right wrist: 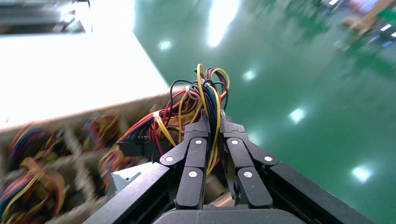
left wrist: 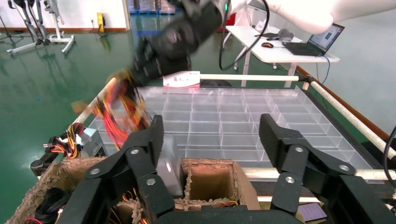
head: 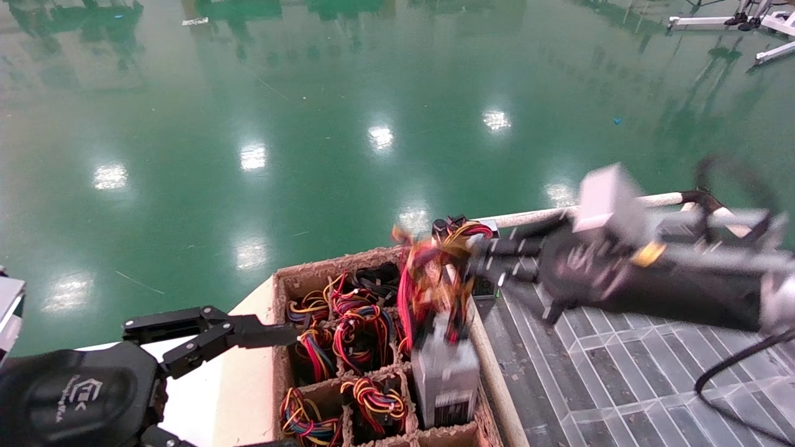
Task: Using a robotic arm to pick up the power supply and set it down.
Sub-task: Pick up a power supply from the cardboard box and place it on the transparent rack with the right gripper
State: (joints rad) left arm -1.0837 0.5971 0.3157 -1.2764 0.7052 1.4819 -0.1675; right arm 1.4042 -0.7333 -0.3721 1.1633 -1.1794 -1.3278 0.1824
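Power supply [head: 446, 377], grey box with a dark label on its near end, is hanging by its wires right now, its lower part sitting in a compartment at the right edge of the brown pulp tray [head: 323, 271], close to the front. Its red, yellow and orange wires [head: 428, 279] are stretching up from it in a blur. Down at the near left, the left gripper [head: 205, 372] is idling beside the tray with its black fingers spread wide, nothing between them; from its own wrist camera, an empty compartment [left wrist: 208, 179] of the tray is showing between them. Neighbouring compartments are holding other wire bundles [head: 363, 329], coiled red, yellow and blue. A little farther back, the right gripper [head: 475, 261] is reaching in from the right over the tray's edge, and its fingers [right wrist: 196, 154] are pinched tight on the wire bundle, strands sticking out past the tips in the right wrist view. To the right of the tray, a clear divided grid tray [head: 621, 366] is lying under that arm. At the far corner another grey box [head: 483, 285] with a tied wire loop is resting. Beyond everything, the glossy green floor [head: 310, 124] is spreading out.
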